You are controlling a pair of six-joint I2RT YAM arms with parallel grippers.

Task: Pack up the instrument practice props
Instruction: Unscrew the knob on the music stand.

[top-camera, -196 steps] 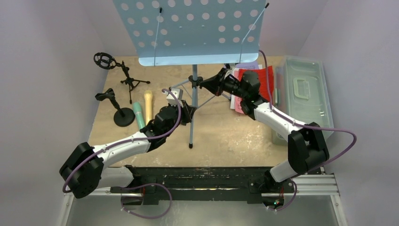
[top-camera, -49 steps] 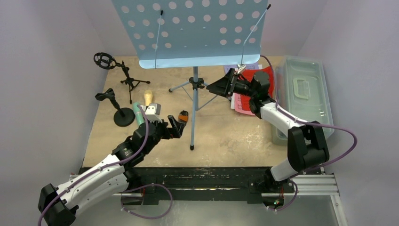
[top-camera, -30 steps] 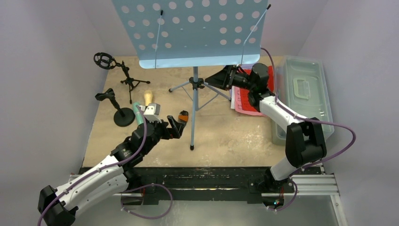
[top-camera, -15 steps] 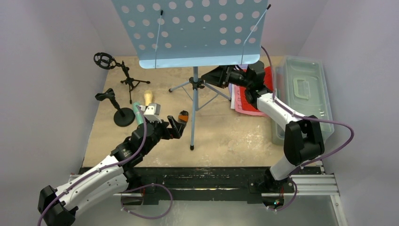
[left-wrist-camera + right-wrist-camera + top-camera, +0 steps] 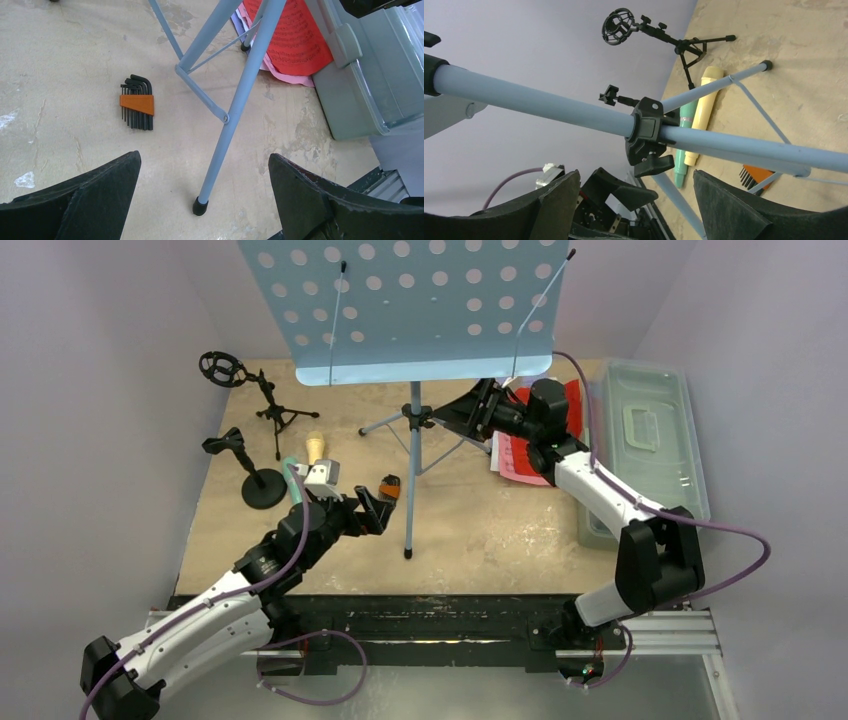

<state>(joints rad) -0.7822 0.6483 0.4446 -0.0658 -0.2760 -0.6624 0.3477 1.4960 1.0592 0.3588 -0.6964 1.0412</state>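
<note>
The light-blue tripod [image 5: 413, 445] stands mid-table, its perforated tray [image 5: 420, 310] on top. My right gripper [image 5: 468, 416] is open, just right of the pole's black clamp [image 5: 649, 131]; the clamp knob [image 5: 654, 165] lies between and beyond the fingers [image 5: 553, 202], untouched. My left gripper [image 5: 374, 504] hangs open and empty left of the front leg [image 5: 226, 130], above its foot [image 5: 199, 205]. Red [image 5: 562, 403] and pink [image 5: 520, 466] sheet-music pages lie at the right, a purple one [image 5: 235, 18] under them. Mint-green [image 5: 292, 480] and yellow [image 5: 315, 445] microphones and a black microphone tripod and a black round-based microphone stand are on the left.
A translucent grey tub [image 5: 652, 440] with its lid on sits along the right edge, touching the pages. An orange-holdered hex key set [image 5: 136, 104] lies on the table beside the tripod's legs. Purple walls close in the left, back and right sides.
The left arm drew back from the pole earlier and has since stayed still. Over the last second the right gripper shifted a little toward the front and its jaws narrowed slightly.
</note>
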